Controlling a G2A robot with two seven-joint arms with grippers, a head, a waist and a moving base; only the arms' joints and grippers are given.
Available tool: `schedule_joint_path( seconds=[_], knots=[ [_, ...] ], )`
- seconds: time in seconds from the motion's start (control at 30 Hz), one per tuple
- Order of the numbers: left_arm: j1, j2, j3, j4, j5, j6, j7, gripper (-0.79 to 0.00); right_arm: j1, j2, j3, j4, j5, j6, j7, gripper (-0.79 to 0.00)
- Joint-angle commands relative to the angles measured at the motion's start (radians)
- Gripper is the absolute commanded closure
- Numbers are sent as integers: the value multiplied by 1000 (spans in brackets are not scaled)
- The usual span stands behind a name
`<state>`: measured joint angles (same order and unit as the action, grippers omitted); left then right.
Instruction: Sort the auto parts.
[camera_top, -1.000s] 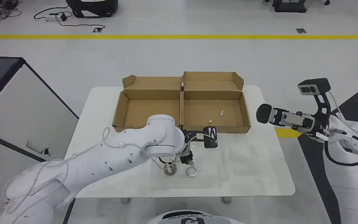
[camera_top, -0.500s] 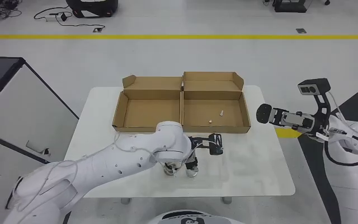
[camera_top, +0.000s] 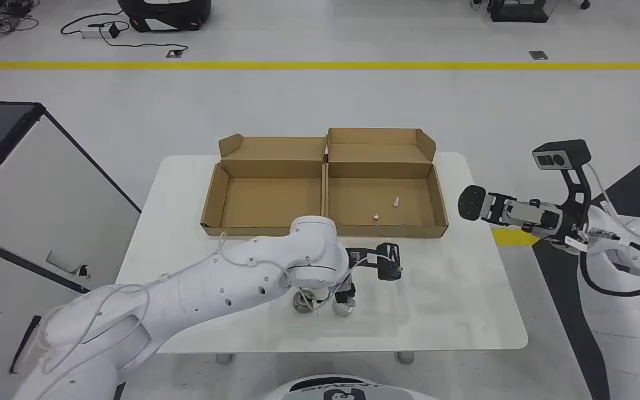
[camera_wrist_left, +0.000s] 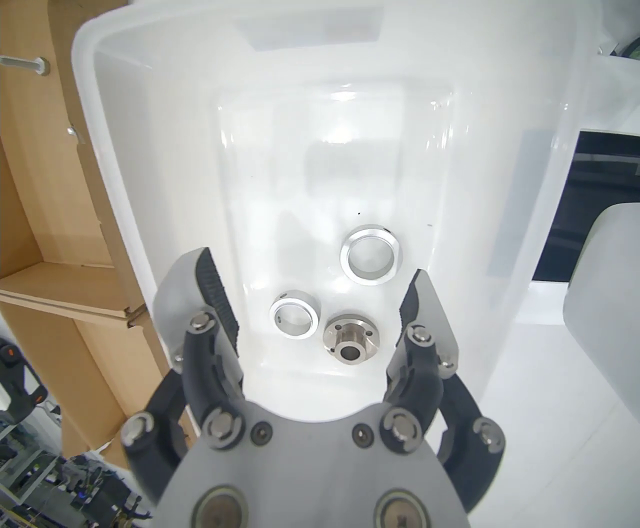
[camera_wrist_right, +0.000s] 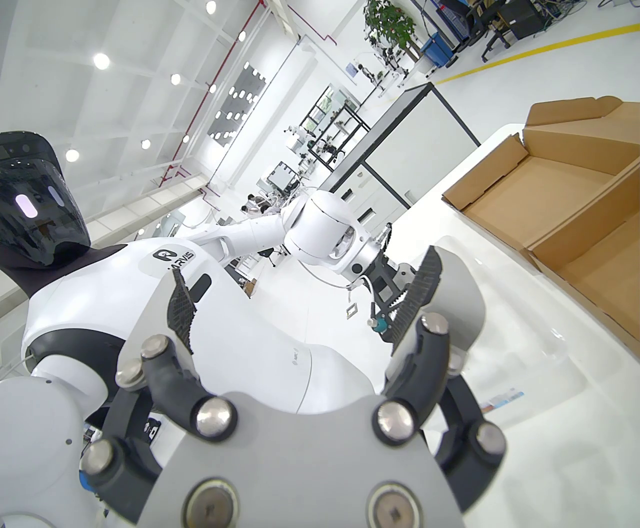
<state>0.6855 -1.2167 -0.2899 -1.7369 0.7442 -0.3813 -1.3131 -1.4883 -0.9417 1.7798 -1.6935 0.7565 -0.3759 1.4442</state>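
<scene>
Auto parts (camera_wrist_left: 350, 342), three loose in clear bin (camera_wrist_left: 125, 175), just beyond our left tool (camera_wrist_left: 310, 265), held apart, we judge, to straddle one.

Spreading beneath the left pincer (camera_wrist_left: 310, 267) as a white table (camera_top: 450, 300); running far beyond it across the floor as a yellow line (camera_top: 400, 66); standing well off to its left as a dark-framed cabinet (camera_top: 40, 190); trailing past that line as black cables (camera_top: 95, 28).

My left gripper (camera_wrist_left: 311, 265) hangs spread over the clear bin (camera_wrist_left: 115, 165), walls on both sides. A small ring (camera_wrist_left: 294, 315) and hub (camera_wrist_left: 351, 341) lie just beside each other below, a larger ring (camera_wrist_left: 371, 254) lies beyond, and bare floor runs farther on.
</scene>
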Motion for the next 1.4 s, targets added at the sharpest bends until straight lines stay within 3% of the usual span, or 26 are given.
schedule_joint_path(
  seconds=[0.0, 0.3, 0.37, 1.37],
  knots=[
    [0, -6, 3, 14, -11, -7, -3, -677, 0, 0, 0, 0, 0, 0, 0, -785],
    [11, -24, 14, 62, -5, -13, 0, -545, 0, 0, 0, 0, 0, 0, 0, -785],
    [15, -26, 16, 70, 1, -12, 1, -474, 0, 0, 0, 0, 0, 0, 0, -785],
    [90, -26, 6, 105, 33, -19, -1, -372, 0, 0, 0, 0, 0, 0, 0, -785]
  ],
)
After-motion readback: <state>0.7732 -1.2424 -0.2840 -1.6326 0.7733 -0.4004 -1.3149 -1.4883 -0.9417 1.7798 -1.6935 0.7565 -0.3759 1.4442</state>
